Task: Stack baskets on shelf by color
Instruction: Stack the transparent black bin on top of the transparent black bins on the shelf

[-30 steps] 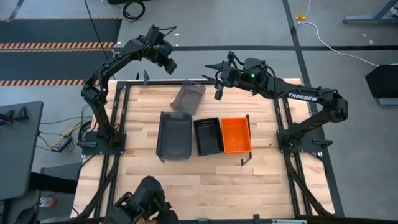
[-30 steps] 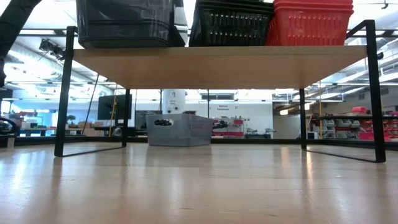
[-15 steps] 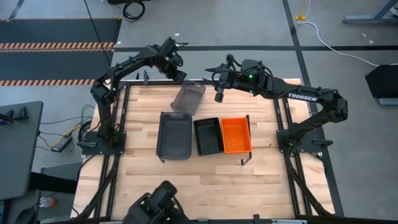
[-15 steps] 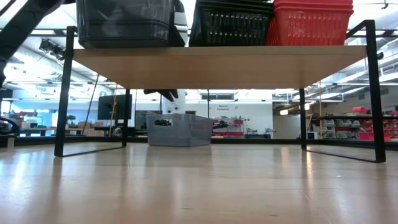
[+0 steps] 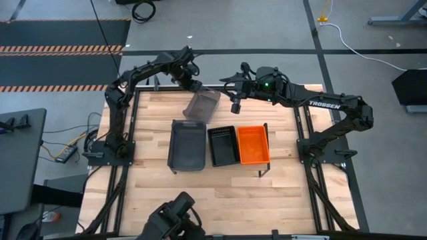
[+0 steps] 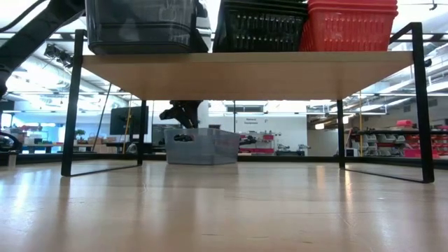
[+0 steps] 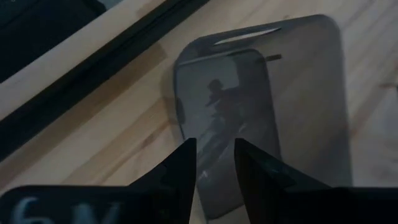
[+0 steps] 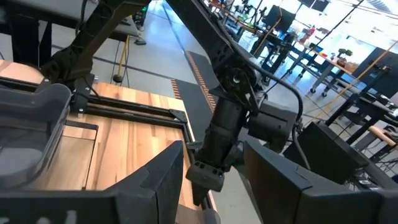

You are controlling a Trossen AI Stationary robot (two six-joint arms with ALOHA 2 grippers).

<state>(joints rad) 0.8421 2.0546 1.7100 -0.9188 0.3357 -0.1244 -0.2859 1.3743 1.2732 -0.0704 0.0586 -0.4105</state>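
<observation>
The surface (image 5: 220, 193) is pale butcher-block wood inside a black metal frame. On it stands the shelf (image 6: 245, 73), a low light-wood board on thin black legs. The high view shows three stacks side by side on the shelf: a large solid grey basket (image 5: 187, 145) at one end, a smaller black perforated basket (image 5: 223, 145) in the middle, and a bright orange perforated basket (image 5: 253, 144) at the other end. The low view shows them only as walls above the board's edge.

A loose grey basket (image 5: 202, 104), smooth, with rounded corners, lies on the surface just beyond the shelf, behind the grey stack and turned at an angle to it. The low view shows it under the shelf board, resting flat on the wood with an oval handle hole in its wall. The left wrist view looks down into its glossy bottom.

The left pincer (image 5: 193, 83) hangs just above the loose basket's far end. Its fingers (image 7: 180, 171) stand a narrow gap apart, empty and touching nothing.

The right pincer (image 5: 235, 103) hovers beyond the shelf, beside the loose basket and behind the black stack. Its fingers (image 8: 163, 180) are spread, holding nothing.
</observation>
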